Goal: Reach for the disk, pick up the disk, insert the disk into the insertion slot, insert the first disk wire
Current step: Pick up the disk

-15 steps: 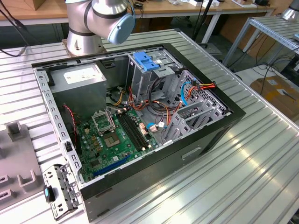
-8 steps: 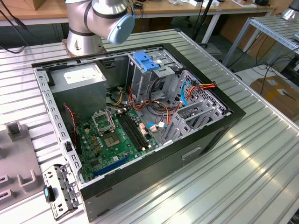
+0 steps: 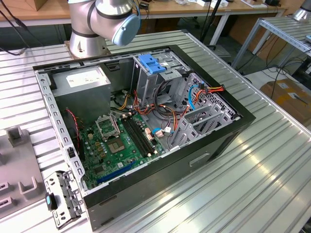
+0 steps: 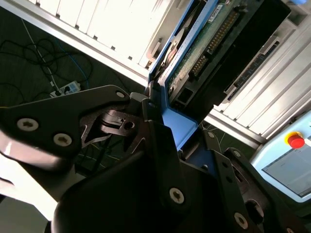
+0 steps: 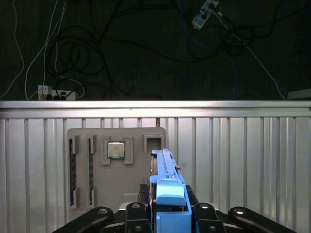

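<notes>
The flat rectangular disk (image 5: 167,194), a dark body in a bright blue plastic carrier, stands edge-on between the black jaws, which are clamped narrowly on the carrier's two faces. In the second wrist view the disk (image 4: 204,46) shows its green circuit board side. Its blue end sits gripped in the jaws and the rest reaches out past them.

Beyond the disk in the first wrist view lies the ribbed aluminium counter (image 5: 243,160). On it rests a pale grey fixture plate (image 5: 92,145) that holds a square silver processor chip (image 5: 115,149).

In the exterior view, the open black computer case (image 3: 218,133) lies on the counter. The insertion slot (image 3: 204,114), a low grey perforated sheet-metal cage, is at about three o'clock from the green motherboard (image 3: 121,141). A taller grey cage with a blue plastic cap (image 3: 153,64) is at about one o'clock from it. The silver robot arm (image 3: 104,19) rises at about eleven o'clock from the case.
</notes>
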